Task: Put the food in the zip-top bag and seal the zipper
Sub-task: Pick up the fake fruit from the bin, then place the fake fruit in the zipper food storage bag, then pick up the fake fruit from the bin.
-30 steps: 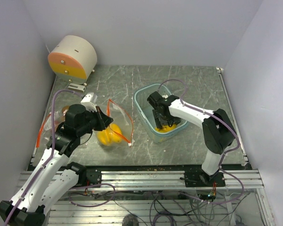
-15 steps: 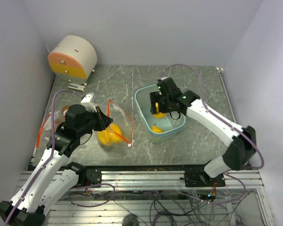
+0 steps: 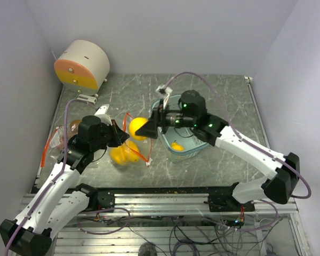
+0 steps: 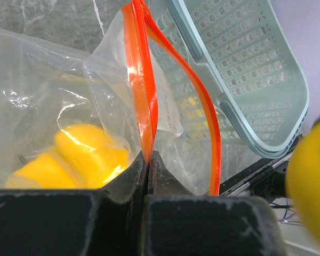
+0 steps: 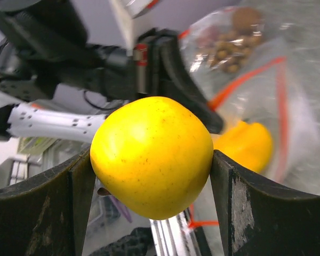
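Observation:
My right gripper (image 3: 145,129) is shut on a yellow fruit (image 3: 138,128) and holds it in the air just above the mouth of the zip-top bag (image 3: 133,140); in the right wrist view the fruit (image 5: 152,156) fills the space between the fingers. My left gripper (image 3: 120,137) is shut on the bag's orange zipper strip (image 4: 140,90) and holds the mouth open. Yellow fruits (image 3: 122,154) lie inside the clear bag, also shown in the left wrist view (image 4: 77,160). A grape bunch and a dark round fruit (image 5: 240,32) lie in another bag at the left, behind my left gripper. One more yellow fruit (image 3: 177,146) lies in the light-blue basket (image 3: 165,104).
A round white and orange device (image 3: 81,65) stands at the back left. The basket's perforated wall (image 4: 245,69) is right beside the bag's mouth. Metal rails (image 3: 165,200) and cables run along the near edge.
My right gripper lifted a yellow fruit out of the basket and carried it left to the bag's mouth. My left gripper stayed shut on the zipper strip.

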Tool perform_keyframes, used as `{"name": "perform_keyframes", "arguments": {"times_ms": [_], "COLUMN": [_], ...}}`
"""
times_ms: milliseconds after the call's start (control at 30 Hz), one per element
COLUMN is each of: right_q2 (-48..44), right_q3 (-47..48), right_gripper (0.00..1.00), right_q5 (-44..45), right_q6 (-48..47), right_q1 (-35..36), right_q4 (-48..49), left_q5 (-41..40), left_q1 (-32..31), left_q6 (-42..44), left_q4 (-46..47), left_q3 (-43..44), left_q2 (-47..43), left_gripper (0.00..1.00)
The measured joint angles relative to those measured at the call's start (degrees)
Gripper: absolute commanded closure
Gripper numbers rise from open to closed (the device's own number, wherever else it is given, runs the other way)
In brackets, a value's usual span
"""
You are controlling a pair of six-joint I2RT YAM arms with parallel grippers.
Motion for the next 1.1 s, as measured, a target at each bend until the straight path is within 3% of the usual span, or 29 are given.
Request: {"name": "perform_keyframes", "arguments": {"times_ms": [200, 467, 533, 567, 633, 700, 1100], "right_q2": [6.05, 7.04, 7.39, 8.09, 10.01, 12.04, 7.04], "right_q3": [-0.96, -3.78, -3.5, -2.67, -0.68, 1.27, 4.72], "right_gripper": [0.86, 0.81, 0.75, 0.68, 0.42, 0.03, 0.0], "right_q5": [-2.86, 9.46, 12.55, 14.91, 18.84, 23.12, 33.9], "right_q6": [2.05, 2.08, 1.88, 1.66, 1.03, 0.22, -4.39], "right_q1": [5.22, 4.61, 4.72, 5.09, 6.03, 7.82, 10.12], "right_q4": [6.1, 2.4, 0.81, -0.85, -3.26, -5.68, -14.73], "left_q5": [-0.02, -0.13, -0.11, -0.07, -0.04, 0.0, 0.44], "left_q1": [0.0, 0.0, 0.0, 0.0, 0.0, 0.0, 0.0], "left_q6": [0.02, 0.07, 0.02, 0.02, -0.04, -0.22, -0.7], "left_q4": [-0.61, -5.33, -5.68, -5.73, -5.75, -5.86, -5.73], "left_q3": [0.17, 4.5, 5.35, 5.6, 5.79, 5.95, 5.97], "left_q2": [-0.42, -4.17, -4.92, -5.11, -5.27, -5.05, -3.93], "left_gripper": [0.93, 0.93, 0.93, 0.93, 0.93, 0.93, 0.93]}}
